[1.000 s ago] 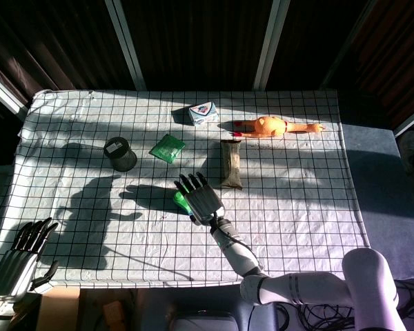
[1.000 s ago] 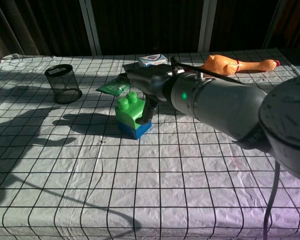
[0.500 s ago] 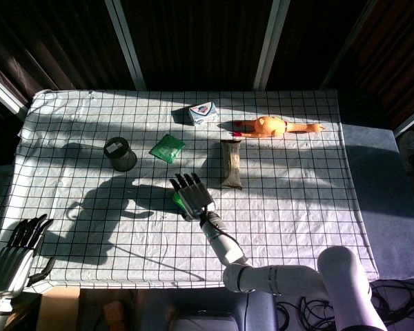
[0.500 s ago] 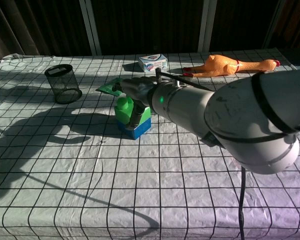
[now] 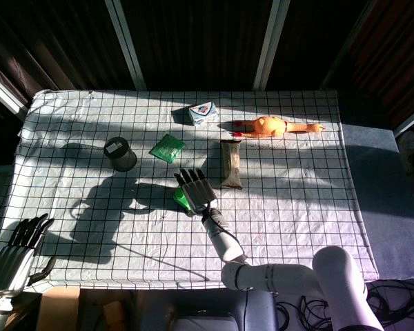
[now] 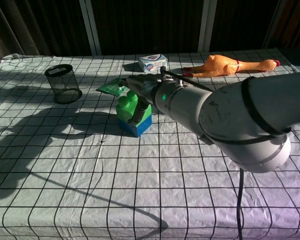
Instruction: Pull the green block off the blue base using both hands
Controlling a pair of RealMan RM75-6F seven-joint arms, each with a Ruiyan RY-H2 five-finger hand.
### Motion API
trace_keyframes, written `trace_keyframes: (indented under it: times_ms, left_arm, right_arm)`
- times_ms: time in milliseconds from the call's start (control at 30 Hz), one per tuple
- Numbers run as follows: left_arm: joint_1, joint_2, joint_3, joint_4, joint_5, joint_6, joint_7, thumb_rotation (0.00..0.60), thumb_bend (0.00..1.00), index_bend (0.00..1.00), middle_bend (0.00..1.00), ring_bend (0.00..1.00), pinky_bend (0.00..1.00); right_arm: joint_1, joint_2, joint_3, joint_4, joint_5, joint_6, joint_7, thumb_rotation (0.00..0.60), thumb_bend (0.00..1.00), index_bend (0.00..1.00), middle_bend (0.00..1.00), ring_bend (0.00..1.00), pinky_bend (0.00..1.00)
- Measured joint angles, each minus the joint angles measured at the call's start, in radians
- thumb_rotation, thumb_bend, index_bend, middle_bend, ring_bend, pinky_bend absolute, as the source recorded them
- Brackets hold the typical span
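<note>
A table under a white gridded cloth point(image 5: 297, 207) carries mesh cup point(image 5: 120, 153), box point(image 5: 203, 112), rubber chicken point(image 5: 272, 127).

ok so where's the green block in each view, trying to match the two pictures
Head view: the green block peeks out just left of the right hand, near the middle of the table.
Chest view: the green block sits on the blue base, left of centre, with the right hand over it.
Shared landmark: the black mesh cup, to the block's left and further back in both.
</note>
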Motion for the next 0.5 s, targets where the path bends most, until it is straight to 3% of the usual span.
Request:
trace_keyframes:
  times_ms: [333,500]
  left_arm:
    - [-0.01,0.002,-0.004,0.002,-0.003,-0.012,-0.009,0.6,0.38,0.0,0.0,0.0,0.01]
    - [-0.014,0.002,-0.005,0.0,-0.007,-0.019,-0.006,0.6,0.38,0.0,0.0,0.0,0.01]
  right_arm:
    - [-0.003,0.037,-0.007,0.024,0.034,-0.008,-0.003,0.6,0.2,0.01,0.0,0.0,0.0]
    - [-0.002,0.038,-0.013,0.039,0.035,-0.018,0.006,0.6,0.2,0.2,0.15,0.02,0.0]
